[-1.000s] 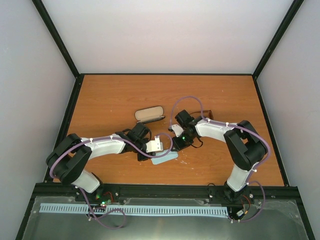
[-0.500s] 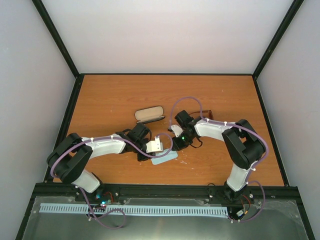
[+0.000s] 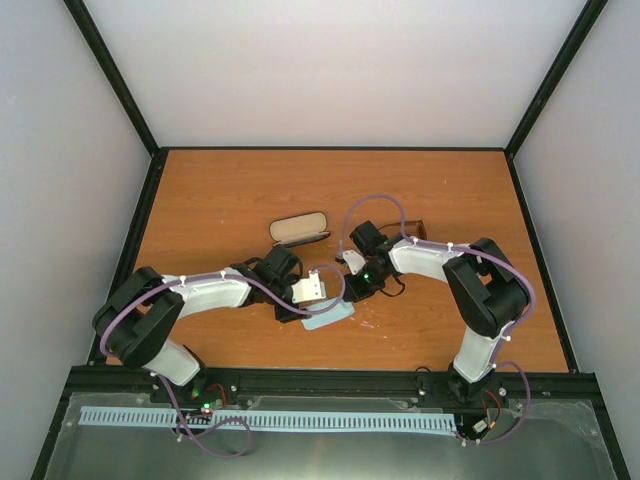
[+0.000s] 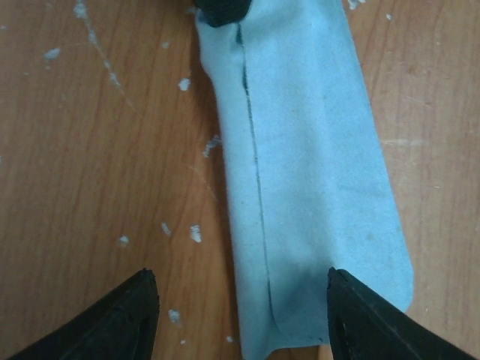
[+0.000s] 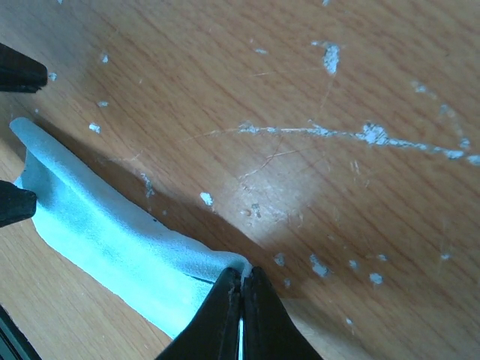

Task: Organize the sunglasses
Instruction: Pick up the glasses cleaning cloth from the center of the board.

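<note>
The orange-brown wooden surface (image 3: 220, 200) carries a black oblong glasses case (image 3: 299, 230), its pale lining showing, and nearer the arms a pale blue cloth (image 3: 328, 317) folded into a long strip. The small sunglasses with reddish-brown lenses (image 3: 420, 228) lie behind the right arm, mostly hidden, well apart from the cloth. The right pincer (image 5: 241, 294) is pinched tight on 1 end of the strip; the left pincer (image 4: 240, 322) gapes wide, straddling the other. I'd have the left one sink low and close squarely across, so the fold holds.
</note>
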`<state>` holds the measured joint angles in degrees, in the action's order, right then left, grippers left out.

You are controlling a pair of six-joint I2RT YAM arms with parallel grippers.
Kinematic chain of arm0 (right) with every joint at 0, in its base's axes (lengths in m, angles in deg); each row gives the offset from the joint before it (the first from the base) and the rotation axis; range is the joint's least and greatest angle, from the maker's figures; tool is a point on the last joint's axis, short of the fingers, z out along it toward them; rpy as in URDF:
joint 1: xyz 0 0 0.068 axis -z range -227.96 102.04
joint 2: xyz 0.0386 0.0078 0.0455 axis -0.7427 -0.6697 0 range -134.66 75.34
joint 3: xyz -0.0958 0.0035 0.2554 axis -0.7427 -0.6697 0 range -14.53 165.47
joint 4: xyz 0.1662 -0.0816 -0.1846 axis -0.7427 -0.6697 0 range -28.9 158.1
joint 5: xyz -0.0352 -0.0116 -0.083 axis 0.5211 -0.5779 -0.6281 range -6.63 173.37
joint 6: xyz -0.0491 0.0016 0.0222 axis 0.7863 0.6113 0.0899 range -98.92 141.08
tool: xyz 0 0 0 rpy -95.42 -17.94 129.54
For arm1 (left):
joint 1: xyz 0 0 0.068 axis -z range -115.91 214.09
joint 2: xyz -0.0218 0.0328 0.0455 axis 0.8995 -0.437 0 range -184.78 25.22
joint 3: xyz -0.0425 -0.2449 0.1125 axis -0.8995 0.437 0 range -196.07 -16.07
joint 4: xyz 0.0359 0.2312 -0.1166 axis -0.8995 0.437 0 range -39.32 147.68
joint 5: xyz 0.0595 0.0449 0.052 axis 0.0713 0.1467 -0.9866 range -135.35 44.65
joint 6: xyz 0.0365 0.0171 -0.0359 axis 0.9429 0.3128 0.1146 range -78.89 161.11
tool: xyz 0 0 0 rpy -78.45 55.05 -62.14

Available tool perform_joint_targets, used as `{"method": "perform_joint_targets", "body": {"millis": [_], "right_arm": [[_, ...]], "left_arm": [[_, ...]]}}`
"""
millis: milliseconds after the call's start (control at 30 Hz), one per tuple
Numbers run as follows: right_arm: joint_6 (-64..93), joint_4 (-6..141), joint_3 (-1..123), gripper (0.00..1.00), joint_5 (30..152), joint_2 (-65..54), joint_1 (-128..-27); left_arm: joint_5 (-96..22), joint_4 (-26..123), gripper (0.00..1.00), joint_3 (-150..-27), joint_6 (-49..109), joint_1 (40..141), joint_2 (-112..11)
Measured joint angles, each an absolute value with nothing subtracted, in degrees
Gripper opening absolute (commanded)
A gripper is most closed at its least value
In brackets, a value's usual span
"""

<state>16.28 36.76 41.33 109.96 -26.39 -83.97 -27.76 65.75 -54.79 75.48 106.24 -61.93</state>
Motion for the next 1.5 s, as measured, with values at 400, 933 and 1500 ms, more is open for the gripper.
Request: {"method": "perform_joint_targets", "body": {"millis": [400,933,1500], "right_arm": [[15.72,36.87,41.22,0.03,109.69,-26.37,-83.92],[15.72,36.85,41.22,0.03,109.54,-26.37,-83.92],[15.67,37.62,40.54,0.03,109.52,-25.96,-83.92]], "left_arm": [[-25.27,65.21,0.12,-57.76,72.44,98.11,-62.43],[-14.04,77.25,0.1,-58.92,79.54,98.11,-64.14],[-13.18,77.56,0.01,-58.92,79.87,98.11,-67.66]]}}
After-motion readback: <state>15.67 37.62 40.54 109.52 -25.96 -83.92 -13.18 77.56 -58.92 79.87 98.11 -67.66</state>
